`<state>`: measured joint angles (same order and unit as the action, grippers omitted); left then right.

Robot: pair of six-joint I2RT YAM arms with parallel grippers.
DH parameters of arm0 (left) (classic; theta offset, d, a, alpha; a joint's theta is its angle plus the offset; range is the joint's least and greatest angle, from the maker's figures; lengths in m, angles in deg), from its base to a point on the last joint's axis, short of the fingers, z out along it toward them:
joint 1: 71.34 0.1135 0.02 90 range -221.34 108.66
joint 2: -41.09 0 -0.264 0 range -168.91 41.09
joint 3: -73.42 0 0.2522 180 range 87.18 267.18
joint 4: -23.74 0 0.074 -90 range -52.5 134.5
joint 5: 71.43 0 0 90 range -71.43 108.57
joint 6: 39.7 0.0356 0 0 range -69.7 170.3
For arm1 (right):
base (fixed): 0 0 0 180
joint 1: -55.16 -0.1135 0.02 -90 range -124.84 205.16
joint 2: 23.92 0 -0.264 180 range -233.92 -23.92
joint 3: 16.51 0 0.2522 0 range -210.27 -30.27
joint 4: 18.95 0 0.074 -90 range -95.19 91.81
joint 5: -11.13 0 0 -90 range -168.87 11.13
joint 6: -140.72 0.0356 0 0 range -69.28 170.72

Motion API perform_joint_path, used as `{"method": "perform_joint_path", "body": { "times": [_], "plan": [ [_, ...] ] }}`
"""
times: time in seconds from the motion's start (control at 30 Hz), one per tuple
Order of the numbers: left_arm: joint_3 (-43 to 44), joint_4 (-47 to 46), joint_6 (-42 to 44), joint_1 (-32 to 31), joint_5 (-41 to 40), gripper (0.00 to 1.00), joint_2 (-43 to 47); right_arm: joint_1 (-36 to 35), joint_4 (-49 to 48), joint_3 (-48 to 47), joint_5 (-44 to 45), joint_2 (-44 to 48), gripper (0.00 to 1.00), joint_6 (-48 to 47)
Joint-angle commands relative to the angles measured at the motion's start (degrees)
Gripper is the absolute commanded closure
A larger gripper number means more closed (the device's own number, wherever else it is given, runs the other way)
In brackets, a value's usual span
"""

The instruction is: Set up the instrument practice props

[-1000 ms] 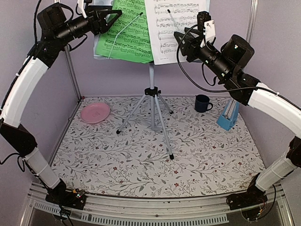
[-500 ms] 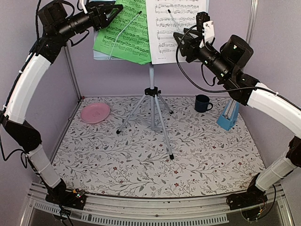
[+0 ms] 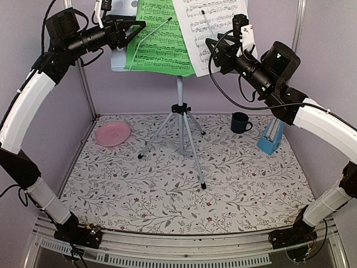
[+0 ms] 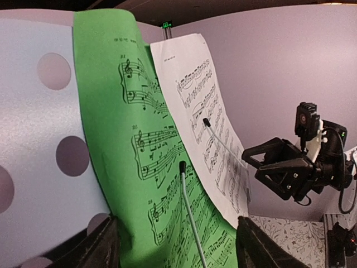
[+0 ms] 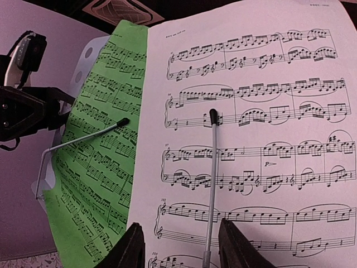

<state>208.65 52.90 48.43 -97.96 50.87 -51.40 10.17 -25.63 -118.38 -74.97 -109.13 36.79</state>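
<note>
The pale grey perforated music stand (image 3: 180,109) on its silver tripod stands mid-table, its desk raised between the two arms. Two pages lean on it: one green sheet-music page (image 3: 162,39) and one white sheet-music page (image 3: 209,25), which overlaps the green one's edge. The left gripper (image 3: 134,29) is spread wide at the green page's left edge. The right gripper (image 3: 212,50), about half open, faces the white page. One small light-blue pyramid metronome (image 3: 270,140) stands near one dark blue mug (image 3: 240,123), whose contents cannot be seen. One pink plate (image 3: 112,134) lies far left.
</note>
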Motion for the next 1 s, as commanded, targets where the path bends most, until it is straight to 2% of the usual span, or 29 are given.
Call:
{"method": "perform_joint_path", "body": {
  "times": [0.0,0.1,0.6,0.8,0.97],
  "plan": [
    [-4.9,0.5,-0.2,-0.2,-3.1,0.27,4.7,-0.2,-0.2,-1.4,-0.4,-0.3,0.53,0.4],
    [-7.2,0.9,-0.7,-0.1,-4.0,0.25,5.9,-0.1,-0.2,-1.4,-0.6,-0.3,0.53,0.5],
    [-7.8,2.4,-3.6,0.4,-6.6,0.24,5.2,-0.1,-0.2,-1.4,-0.8,-0.4,0.54,0.7],
    [-3.0,2.2,-3.4,0.3,-0.9,0.3,2.2,-0.1,-0.2,-1.4,-0.7,-0.3,0.54,0.7],
    [0.4,1.1,-4.4,0.4,3.4,0.39,0.1,-0.1,-0.2,-1.4,-0.7,-0.4,0.54,0.7]
  ]
}}
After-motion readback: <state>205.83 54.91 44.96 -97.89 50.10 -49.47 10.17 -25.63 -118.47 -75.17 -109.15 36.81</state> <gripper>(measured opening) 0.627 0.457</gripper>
